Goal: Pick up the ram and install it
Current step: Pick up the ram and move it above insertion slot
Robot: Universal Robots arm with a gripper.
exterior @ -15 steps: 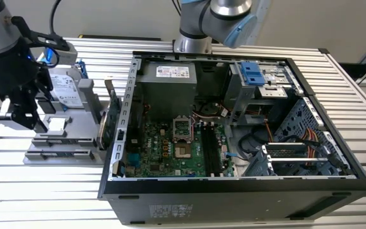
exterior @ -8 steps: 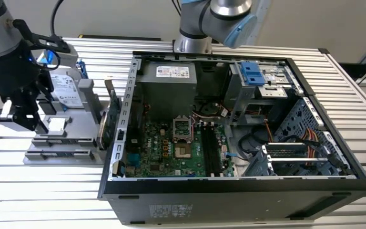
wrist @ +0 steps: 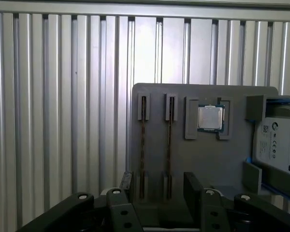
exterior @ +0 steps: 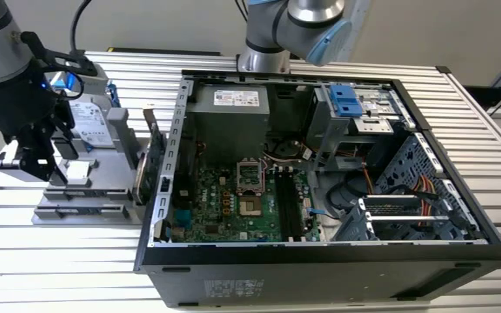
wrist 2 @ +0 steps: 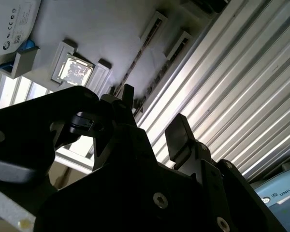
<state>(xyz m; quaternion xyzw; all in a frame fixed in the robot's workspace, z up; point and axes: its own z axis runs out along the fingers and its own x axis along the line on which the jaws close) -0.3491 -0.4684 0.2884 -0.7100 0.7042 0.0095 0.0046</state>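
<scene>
Pincer (wrist: 157,182): fingers apart, nothing between them; hanging over the grey holder (wrist: 203,164) at the exterior view's left (exterior: 57,171).
Aim: in the first wrist view, midline falling between the two upright strips rather than over either one.
Ram: not yet picked up; inner ram strip (wrist: 170,140) and outer ram strip (wrist: 143,140) standing on edge in parallel slots of the holder, apart from the fingers.
Neighbours: processor chip (wrist: 211,117) in a pocket just beside the inner ram strip; hard drive (wrist: 280,145) beyond it, at the holder's edge.
Table (exterior: 59,261): slatted metal, carrying both holder and open computer case (exterior: 320,274).
Destination: long dark memory slots (exterior: 289,205) on the board inside the case, well apart from the pincer.
Risk one: closing from this line, likely to clamp both strips or a slot wall, caused by the off-centre aim.
Risk two: a skewed grip on the thin edge, then a tilted strip jamming in its slot.
</scene>
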